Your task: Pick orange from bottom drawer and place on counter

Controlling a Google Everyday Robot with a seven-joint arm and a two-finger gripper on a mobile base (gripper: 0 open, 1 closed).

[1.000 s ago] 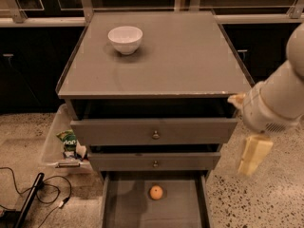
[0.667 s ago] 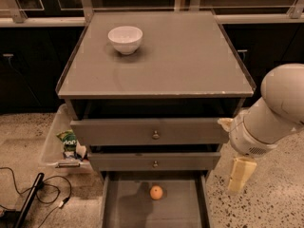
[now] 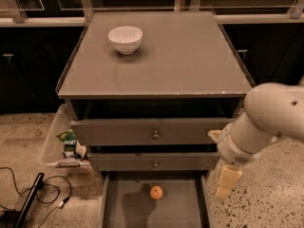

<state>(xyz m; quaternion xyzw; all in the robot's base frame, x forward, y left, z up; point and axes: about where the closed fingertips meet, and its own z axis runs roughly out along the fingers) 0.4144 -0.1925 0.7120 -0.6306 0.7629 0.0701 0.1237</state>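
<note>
While the small round orange is lying unpicked in the grey bottom drawer, the cream gripper, grip unclear, is hanging just right.

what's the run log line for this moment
gripper: right of bottom drawer | orange: in drawer, untouched | counter: holds white bowl | pick: not yet done

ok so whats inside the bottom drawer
Only the orange shows in the bottom drawer, on its bare grey floor. The drawer's rear part is hidden under the middle drawer. The gripper hangs outside, beside the right wall.
</note>
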